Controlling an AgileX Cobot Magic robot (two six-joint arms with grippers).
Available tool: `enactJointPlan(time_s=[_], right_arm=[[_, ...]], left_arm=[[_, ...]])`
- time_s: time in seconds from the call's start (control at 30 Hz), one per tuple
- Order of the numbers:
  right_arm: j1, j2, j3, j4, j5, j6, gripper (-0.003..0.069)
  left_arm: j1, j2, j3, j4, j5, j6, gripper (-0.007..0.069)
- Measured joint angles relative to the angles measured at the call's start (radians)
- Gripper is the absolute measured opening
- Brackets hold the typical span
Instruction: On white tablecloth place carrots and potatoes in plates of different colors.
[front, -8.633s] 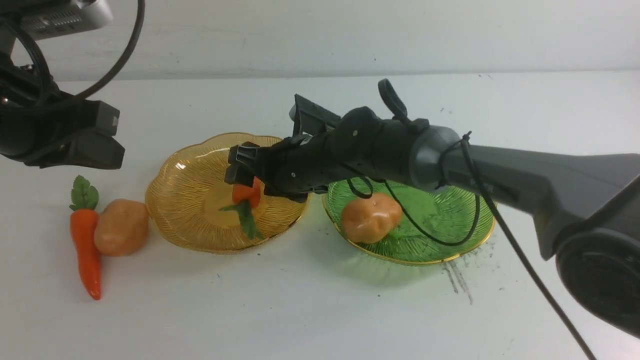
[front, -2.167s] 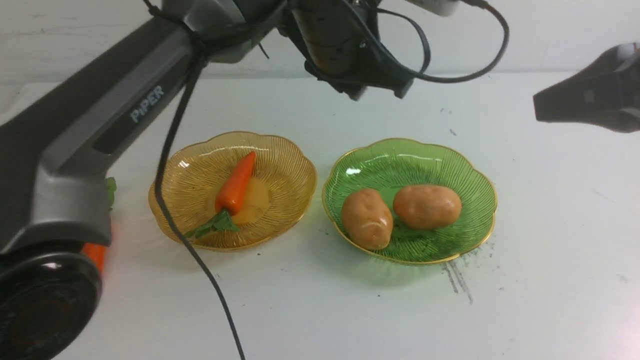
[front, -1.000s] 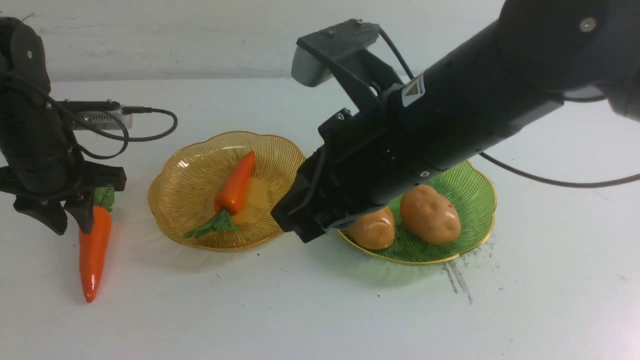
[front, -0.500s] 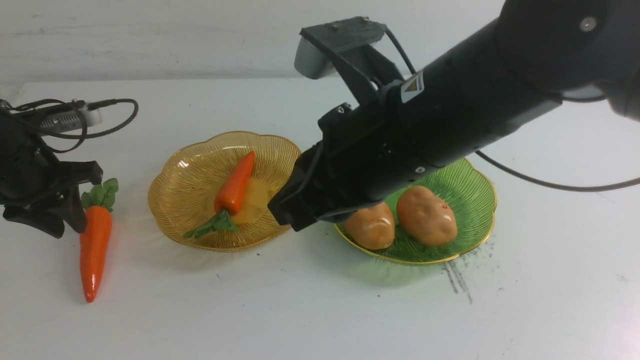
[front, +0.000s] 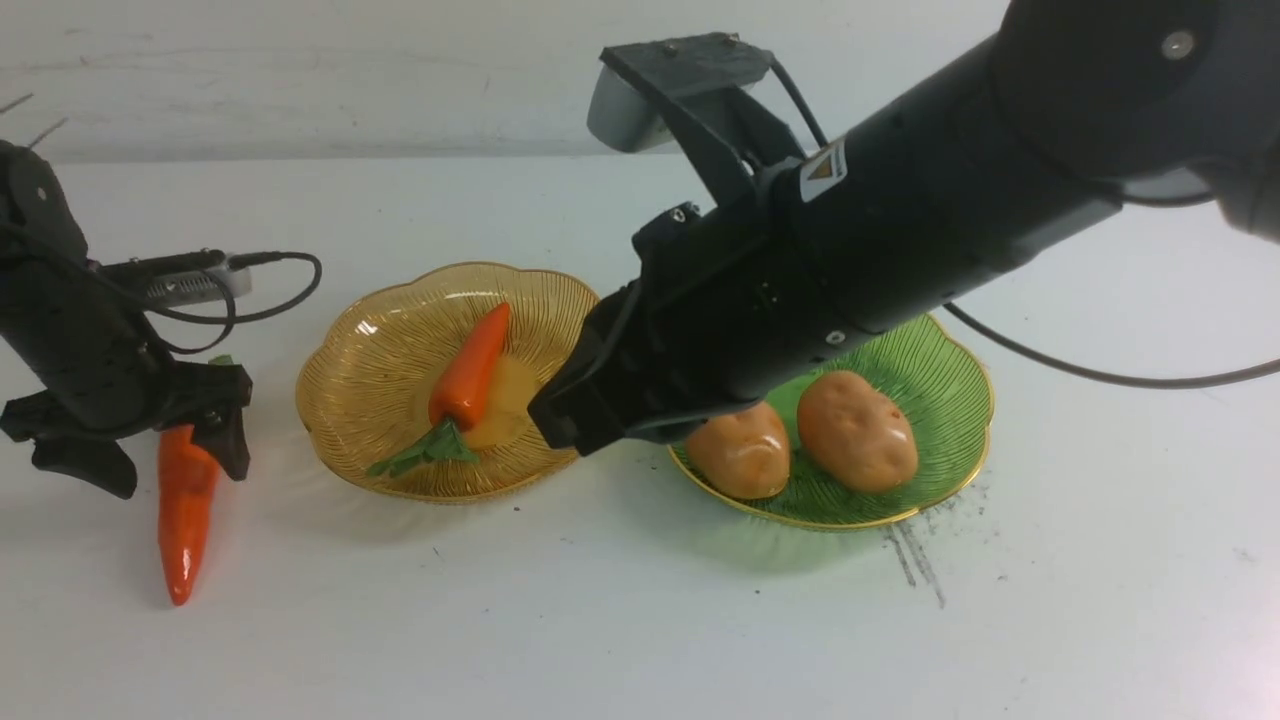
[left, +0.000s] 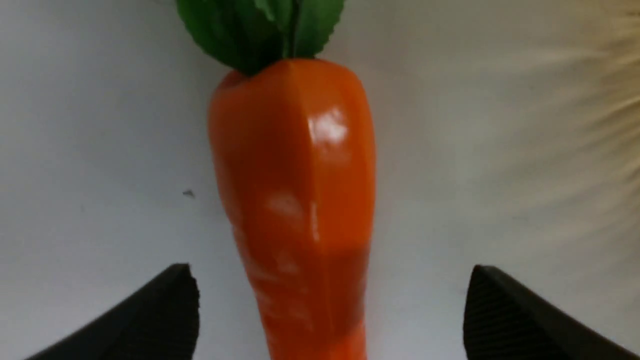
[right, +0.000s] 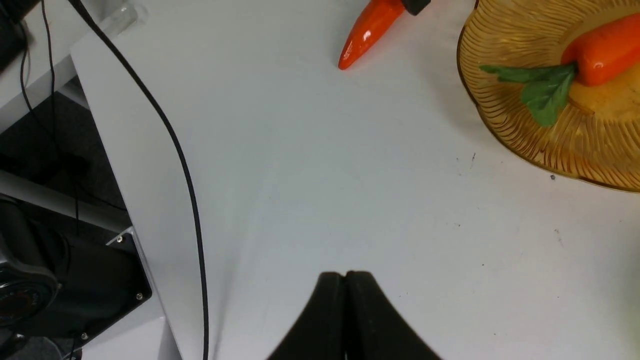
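On the white tablecloth (front: 640, 620) lies a carrot (front: 182, 530), far left. My left gripper (front: 165, 470) stands open over its thick end, one finger on each side and neither touching; the left wrist view shows this carrot (left: 295, 190) centred between the spread jaws of the left gripper (left: 330, 277). A second carrot (front: 468, 368) rests in the amber plate (front: 350, 420). Two potatoes (front: 740, 452) (front: 858, 430) sit in the green plate (front: 950, 400). My right gripper (front: 560, 428) hangs shut and empty between the plates, fingertips pressed together in its wrist view (right: 345, 276).
Black scuff streaks (front: 915, 560) mark the cloth in front of the green plate. The right wrist view shows the table's left edge, a black cable (right: 170, 140) crossing it and the robot base (right: 50, 280) below. The right arm hides the green plate's left part.
My left gripper has opened wide and come down over the carrot's leafy end. The right arm has risen and moved sideways, and its gripper has closed. The carrot on the cloth lies where it was.
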Motion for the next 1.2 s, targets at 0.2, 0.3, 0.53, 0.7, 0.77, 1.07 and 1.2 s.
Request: enactJointPlan(time_s=[0.2, 0.3, 0.53, 0.7, 0.77, 1.07, 1.2], right_arm=[[0.0, 0.0, 0.0, 0.0, 0.004, 0.0, -0.0011], [0.0, 0.0, 0.0, 0.0, 0.007, 0.0, -0.0011], [0.0, 0.0, 0.0, -0.019, 0.027, 0.007, -0.0011], [0.0, 0.0, 0.0, -0.038, 0.012, 0.025, -0.0011], [0.0, 0.0, 0.0, -0.084, -0.021, 0.072, -0.0011], [0.0, 0.0, 0.0, -0.516, -0.097, 0.512, -0.0011], [0.0, 0.0, 0.0, -0.616, -0.075, 0.605, -0.0011]], left_arm=[[0.0, 0.058, 0.0, 0.016, -0.012, -0.001, 0.0479], [0.0, 0.058, -0.018, 0.014, 0.016, 0.0, 0.0276], [-0.027, -0.029, -0.161, -0.05, 0.103, 0.01, 0.029], [-0.113, -0.07, -0.273, -0.181, 0.081, 0.108, 0.029], [-0.189, -0.06, -0.297, -0.245, 0.004, 0.16, 0.029], [-0.295, 0.06, -0.298, -0.149, -0.099, 0.142, 0.029], [-0.299, 0.079, -0.298, -0.087, -0.103, 0.121, 0.0308]])
